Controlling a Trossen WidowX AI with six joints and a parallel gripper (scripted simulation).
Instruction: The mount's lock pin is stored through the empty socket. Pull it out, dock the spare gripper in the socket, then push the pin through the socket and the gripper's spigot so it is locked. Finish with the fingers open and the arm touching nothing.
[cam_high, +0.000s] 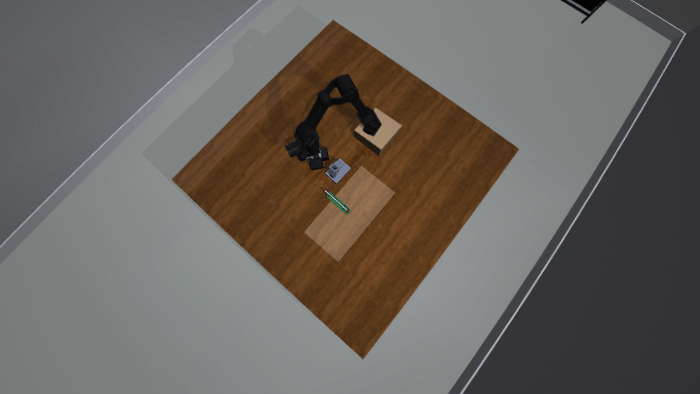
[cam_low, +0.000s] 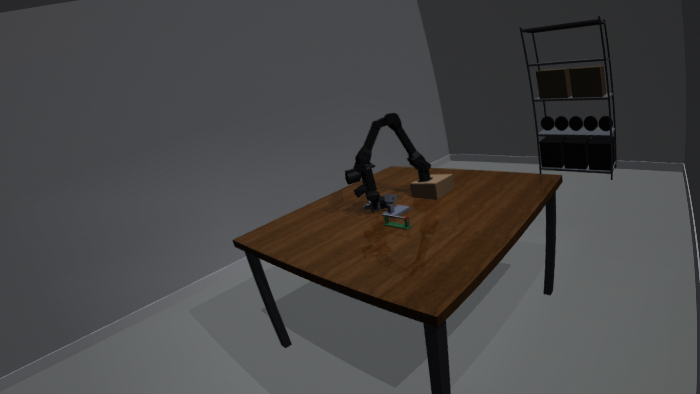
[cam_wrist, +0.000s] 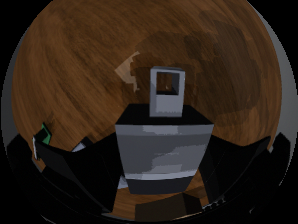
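My gripper (cam_high: 314, 157) (cam_low: 376, 204) is shut on the spare gripper, a grey and black block (cam_wrist: 163, 150) between my fingers in the wrist view. Its grey spigot (cam_wrist: 166, 105), with a square hole, points away from the block. It is low over the table, beside the mount. The mount's blue-grey base (cam_high: 343, 172) (cam_low: 401, 210) carries an upright socket (cam_high: 333, 170). The lock pin (cam_high: 336, 200) (cam_low: 395, 216), silvery with a red end, lies across the green rack (cam_low: 396, 225) (cam_wrist: 46, 134), out of the socket. Whether the spare gripper touches the table is unclear.
The arm stands on a pale wooden block (cam_high: 389, 128) (cam_low: 442, 185) behind the mount. A pale rectangle (cam_high: 340, 242) marks the brown table (cam_high: 430, 200) (cam_low: 475, 240) in front of the mount, and the green rack stands over its edge. A shelf rack stands far behind.
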